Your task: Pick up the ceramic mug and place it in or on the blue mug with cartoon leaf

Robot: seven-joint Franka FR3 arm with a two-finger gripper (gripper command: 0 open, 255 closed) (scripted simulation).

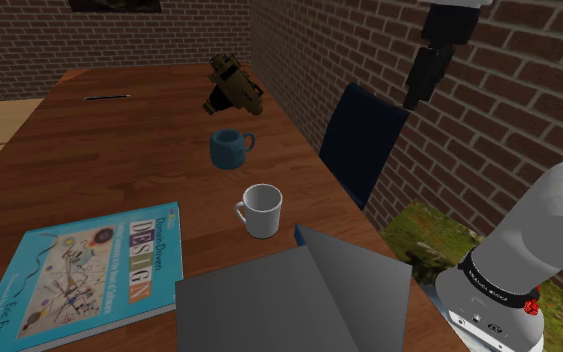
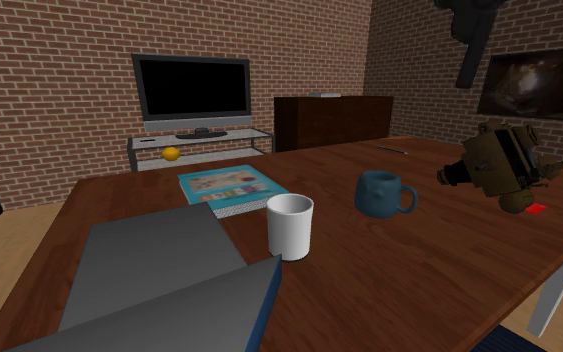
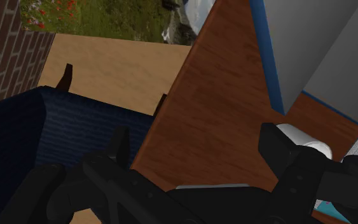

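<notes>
A plain white mug (image 1: 261,210) stands upright on the wooden table (image 1: 119,170), its handle toward the shoulder view's left. Behind it stands a dark blue mug (image 1: 231,148), also upright. In the second exterior view the white mug (image 2: 290,226) is left of the blue mug (image 2: 383,193). My black gripper (image 1: 410,100) hangs high in the air, beyond the table's right edge and over a blue chair, far from both mugs. In the wrist view the gripper (image 3: 193,143) is open with nothing between its fingers, and the white mug (image 3: 306,144) peeks out past one finger.
A brown camera-like object (image 1: 232,88) lies behind the blue mug. A teal book (image 1: 79,272) and a grey open laptop-like thing (image 1: 289,295) lie at the near end. The blue chair (image 1: 364,140) stands at the table's right edge. A TV (image 2: 191,90) stands by the brick wall.
</notes>
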